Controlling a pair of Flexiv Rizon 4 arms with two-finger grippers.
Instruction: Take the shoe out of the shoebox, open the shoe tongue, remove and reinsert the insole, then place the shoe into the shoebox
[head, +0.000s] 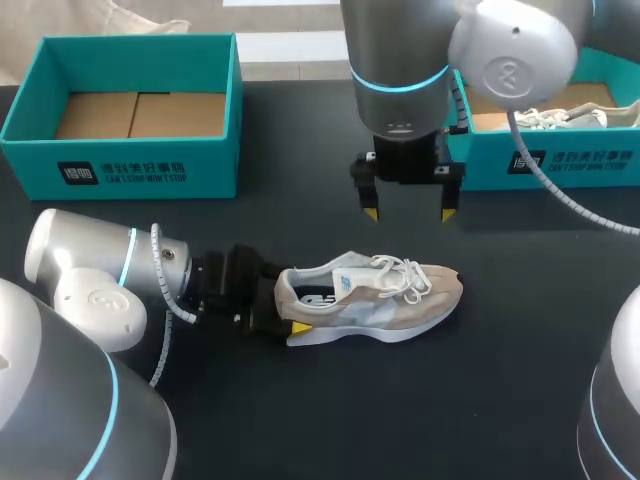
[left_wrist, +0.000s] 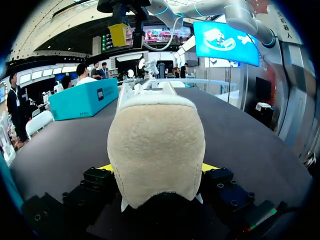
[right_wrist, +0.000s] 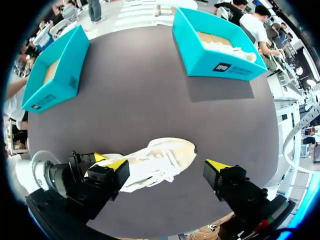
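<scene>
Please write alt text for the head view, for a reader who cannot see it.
The left pincer grips the heel of a beige shoe on the dark table, while the right pincer hangs open above it. Two teal shoeboxes stand behind; the right one holds another shoe.

the heel of the shoe hides its toe — and the tips of the left end effector, mostly.

Count per kind: shoebox: two; shoe: two (one boxed, one out); gripper: two.
</scene>
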